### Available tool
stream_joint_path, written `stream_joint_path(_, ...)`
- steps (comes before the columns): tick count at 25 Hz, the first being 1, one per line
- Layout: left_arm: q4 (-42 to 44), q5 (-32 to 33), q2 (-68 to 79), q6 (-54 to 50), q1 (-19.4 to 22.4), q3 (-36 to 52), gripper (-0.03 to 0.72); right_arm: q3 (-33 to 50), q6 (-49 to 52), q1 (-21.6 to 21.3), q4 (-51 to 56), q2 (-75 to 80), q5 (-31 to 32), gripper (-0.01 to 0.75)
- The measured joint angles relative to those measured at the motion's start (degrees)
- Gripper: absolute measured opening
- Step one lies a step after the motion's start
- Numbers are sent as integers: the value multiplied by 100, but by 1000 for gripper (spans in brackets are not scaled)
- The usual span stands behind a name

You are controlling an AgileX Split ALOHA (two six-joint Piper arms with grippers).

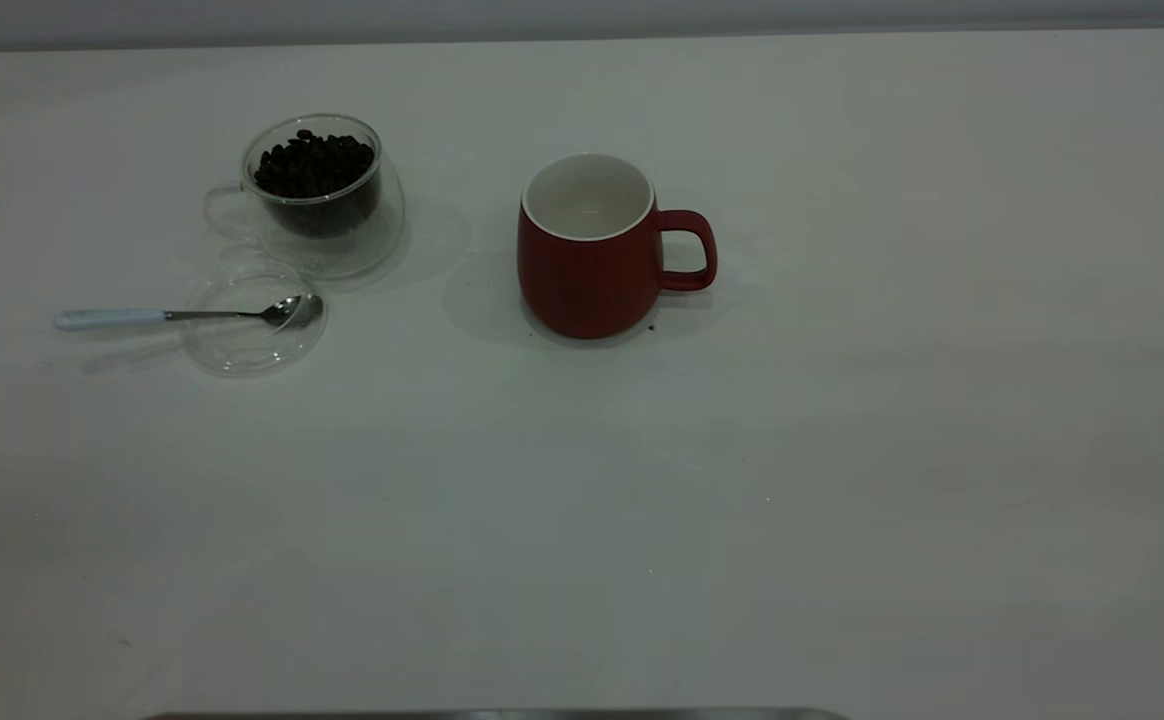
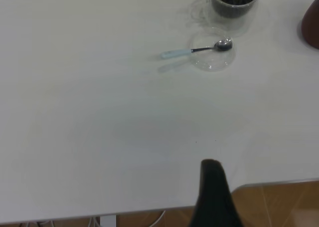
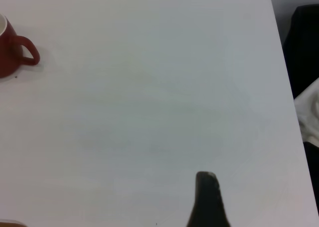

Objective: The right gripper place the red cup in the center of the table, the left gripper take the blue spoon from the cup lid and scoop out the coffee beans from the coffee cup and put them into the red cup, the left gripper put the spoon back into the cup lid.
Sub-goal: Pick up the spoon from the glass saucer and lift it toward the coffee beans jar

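Now, exterior view, left to right: blue spoon (image 1: 157,316) at left-centre, handle out above table (image 1: 842,480), bowl resting in cup lid (image 1: 254,322); coffee cup (image 1: 317,192) just above lid in upper left, full of coffee beans (image 1: 314,165); red cup (image 1: 590,247) upright near frame centre, handle to right, inside looking empty. Neither arm visible there; left gripper (image 2: 215,197) and right gripper (image 3: 208,199) each seen only as one dark finger in own wrist cam, well apart from objects; jaw state: can't tell. Risks: thin spoon handle raised off table, so a pinch could slip or skid it; clear lid could get dragged along; beans could spill if spoon tilts en route.
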Motion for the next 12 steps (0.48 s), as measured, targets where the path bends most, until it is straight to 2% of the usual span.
stream_joint_path(12, 0, -17, 51, -142, 0, -28, 588, 0, 0, 0, 0, 0, 0, 587)
